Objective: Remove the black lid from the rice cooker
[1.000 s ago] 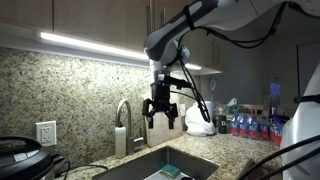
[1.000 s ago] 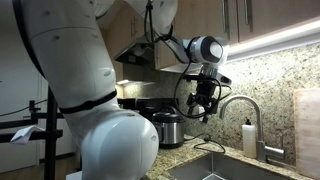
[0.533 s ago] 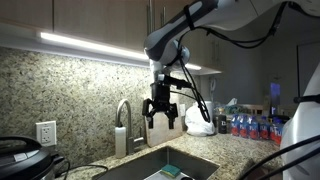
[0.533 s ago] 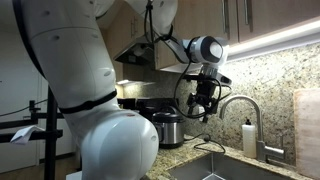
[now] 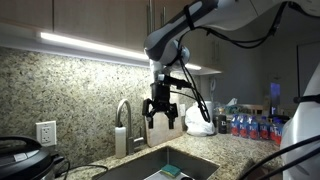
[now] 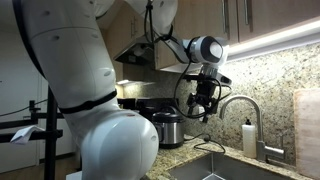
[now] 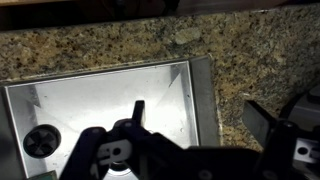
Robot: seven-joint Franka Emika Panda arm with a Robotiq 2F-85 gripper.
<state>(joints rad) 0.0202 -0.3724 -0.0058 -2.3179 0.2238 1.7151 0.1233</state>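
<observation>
Steel sink (image 7: 100, 95): reference landmark, set in the granite counter (image 7: 240, 70). Rice cooker (image 5: 25, 166): on the counter, beside the sink. Black lid (image 5: 14, 145): seated on the cooker. Judged rigid, light, smooth, possibly slippery. Grasp a centre knob if present (none discernible), otherwise the rim. Gripper (image 5: 160, 119): above the sink, jaws apart, empty
</observation>
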